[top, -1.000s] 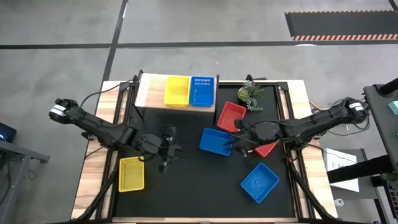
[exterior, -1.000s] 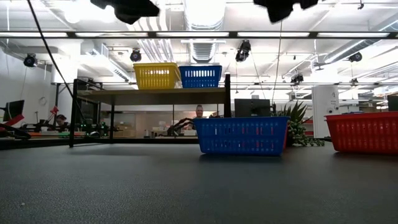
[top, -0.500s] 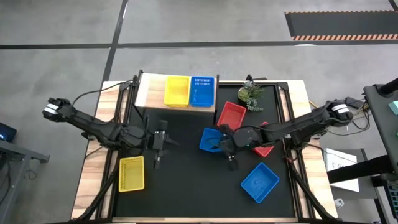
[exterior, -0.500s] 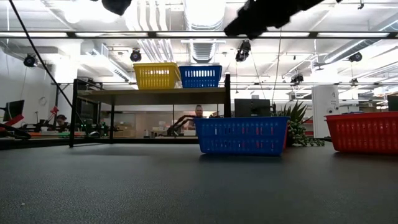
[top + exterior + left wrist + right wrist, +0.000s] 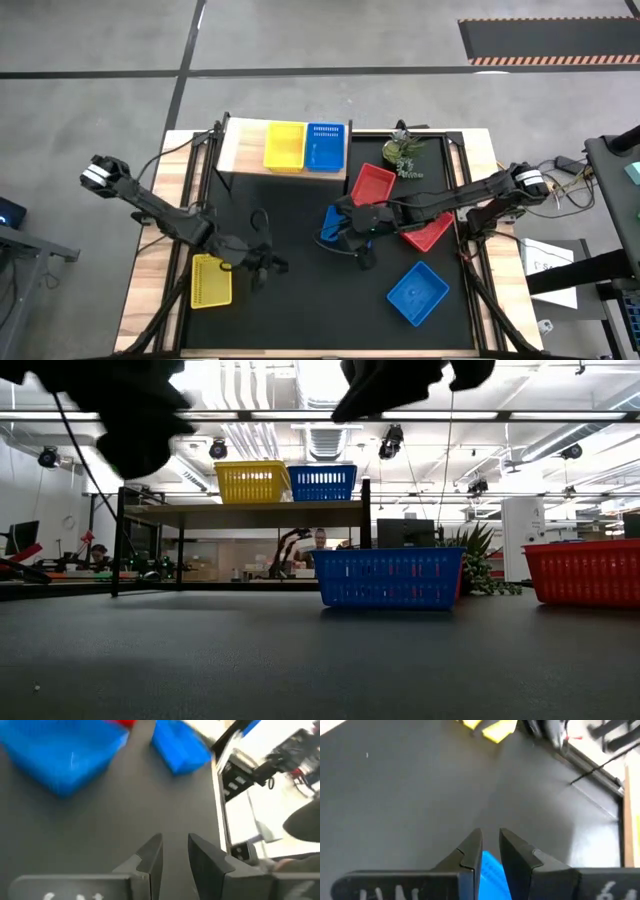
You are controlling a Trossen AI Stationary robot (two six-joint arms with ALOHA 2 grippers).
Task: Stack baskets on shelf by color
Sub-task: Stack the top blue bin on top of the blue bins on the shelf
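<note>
the perforated plastic blue basket (image 5: 338,226) lies tilted under the right gripper (image 5: 352,232), whose fingers stand slightly apart at its rim, gripping nothing clearly.

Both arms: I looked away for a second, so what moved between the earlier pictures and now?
The right gripper swept left across the table and now sits over the blue basket in the middle, fingers narrowly apart with nothing between them. The left gripper drifted back toward the yellow basket on the table, empty. All baskets, the shelf and the plant stayed put.
</note>
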